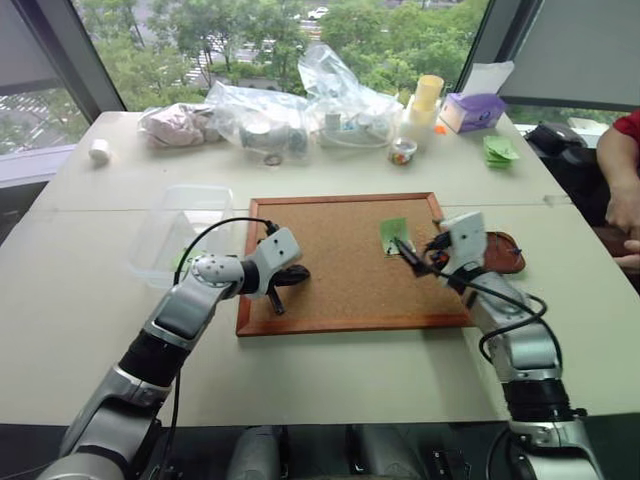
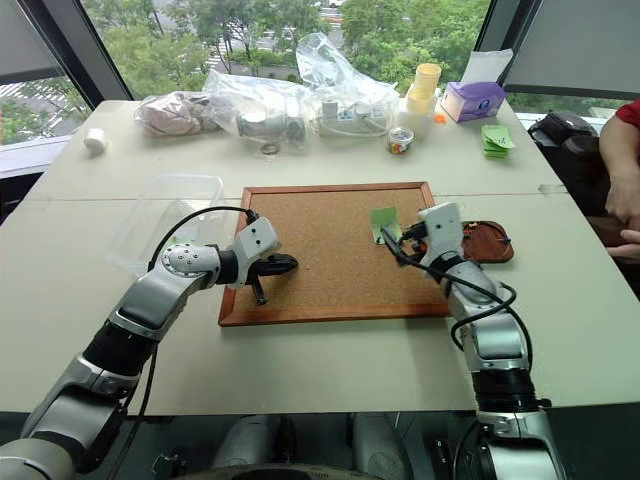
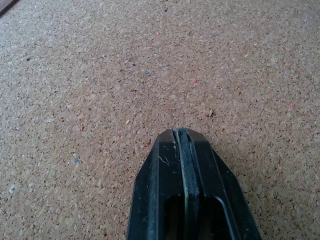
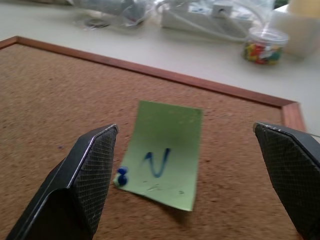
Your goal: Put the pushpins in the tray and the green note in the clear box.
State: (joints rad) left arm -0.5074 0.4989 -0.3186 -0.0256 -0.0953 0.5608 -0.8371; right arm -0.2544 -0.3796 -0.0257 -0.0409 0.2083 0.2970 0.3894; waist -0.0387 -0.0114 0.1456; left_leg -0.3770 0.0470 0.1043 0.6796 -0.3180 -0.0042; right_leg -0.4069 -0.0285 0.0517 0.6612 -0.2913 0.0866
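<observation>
- Now my right end effector (image 4: 187, 165), fingers apart, faces the green note (image 4: 164, 152) straight ahead on the corkboard (image 1: 340, 260).
- 1 blue pushpin (image 4: 121, 175) sits nearest.
- Left end effector (image 3: 186, 150), fingers together, lies farther.

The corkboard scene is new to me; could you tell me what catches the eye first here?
The wood-framed corkboard lies mid-table, with the green note held near its far right corner by a blue pushpin. The right gripper faces the note, jaws wide open, while the left gripper rests shut over the board's left part.
</observation>
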